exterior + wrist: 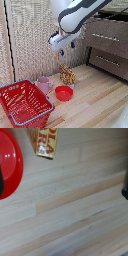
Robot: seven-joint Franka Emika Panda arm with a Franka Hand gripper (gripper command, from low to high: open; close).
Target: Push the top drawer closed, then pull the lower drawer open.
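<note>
In the exterior view the dark brown cabinet stands at the right. Its top drawer [106, 39], with a thin silver bar handle, has its front standing forward of the lower drawer [108, 62] beneath it. My gripper [67, 48] hangs in the air left of the cabinet, apart from both drawers, above the wooden floor. It is open, with nothing between its fingers. In the wrist view, dark fingertips [125, 187] show at both side edges, the left one over the red bowl. The drawers are out of that view.
A red basket [22, 102] sits at the exterior view's lower left, a pink mug [44, 84] beside it. A red bowl [63, 93] [7, 168] and a snack box [67, 75] [45, 140] lie under the gripper. A woven screen [35, 40] stands behind.
</note>
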